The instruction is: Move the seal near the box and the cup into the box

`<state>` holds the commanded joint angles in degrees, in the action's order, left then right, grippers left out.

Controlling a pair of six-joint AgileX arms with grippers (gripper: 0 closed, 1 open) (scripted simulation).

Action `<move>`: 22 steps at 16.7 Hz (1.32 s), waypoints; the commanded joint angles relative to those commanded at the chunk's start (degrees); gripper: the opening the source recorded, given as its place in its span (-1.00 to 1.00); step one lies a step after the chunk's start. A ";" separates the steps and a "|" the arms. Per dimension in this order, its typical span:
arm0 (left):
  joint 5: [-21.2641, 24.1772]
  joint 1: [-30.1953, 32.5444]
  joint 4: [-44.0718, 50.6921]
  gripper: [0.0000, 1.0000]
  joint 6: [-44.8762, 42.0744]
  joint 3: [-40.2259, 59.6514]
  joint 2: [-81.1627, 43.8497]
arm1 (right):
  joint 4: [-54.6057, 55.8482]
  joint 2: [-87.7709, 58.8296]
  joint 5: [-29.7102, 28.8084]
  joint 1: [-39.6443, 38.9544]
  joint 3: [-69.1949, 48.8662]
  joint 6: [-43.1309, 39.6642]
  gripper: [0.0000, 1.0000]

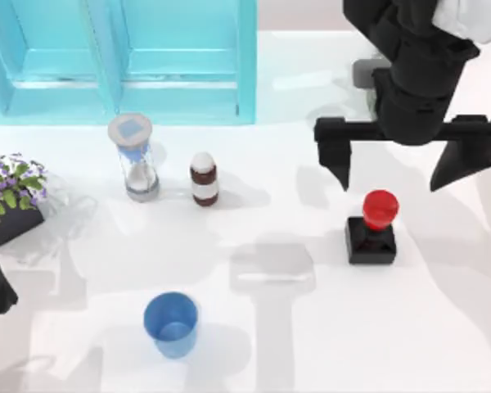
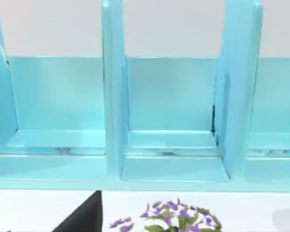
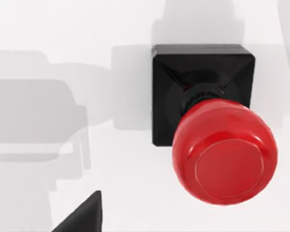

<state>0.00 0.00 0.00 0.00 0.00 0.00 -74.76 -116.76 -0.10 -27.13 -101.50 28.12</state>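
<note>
Right tool (image 1: pixel 399 173) wide open, empty, above glossy red-knobbed, square black-based seal (image 1: pixel 373 228).

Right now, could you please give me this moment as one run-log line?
right gripper: open, above seal | seal: upright, ungrasped | cup: on table, outside box | left arm: parked

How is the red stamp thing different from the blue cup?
The seal has a shiny red round knob on a black square base; the cup is plain blue and round all over. The seal is closed on top, the cup is open and hollow. The seal sits on the table's right side below the open right gripper; the cup sits lower left, alone. Both stand upright on the white table.
</note>
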 joint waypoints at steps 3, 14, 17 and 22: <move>0.00 0.00 0.00 1.00 0.00 0.00 0.00 | 1.10 -0.11 0.00 0.19 1.08 -0.13 1.00; 0.00 0.00 0.00 1.00 0.00 0.00 0.00 | 16.85 -3.16 -0.02 -0.13 13.69 0.17 1.00; 0.00 0.00 0.00 1.00 0.00 0.00 0.00 | 16.85 -3.16 -0.02 -0.13 13.69 0.17 0.70; 0.00 0.00 0.00 1.00 0.00 0.00 0.00 | 16.85 -3.16 -0.02 -0.13 13.69 0.17 -0.06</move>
<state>0.00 0.00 0.00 0.00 0.00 0.00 -57.91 -119.93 -0.13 -27.26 -87.81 28.29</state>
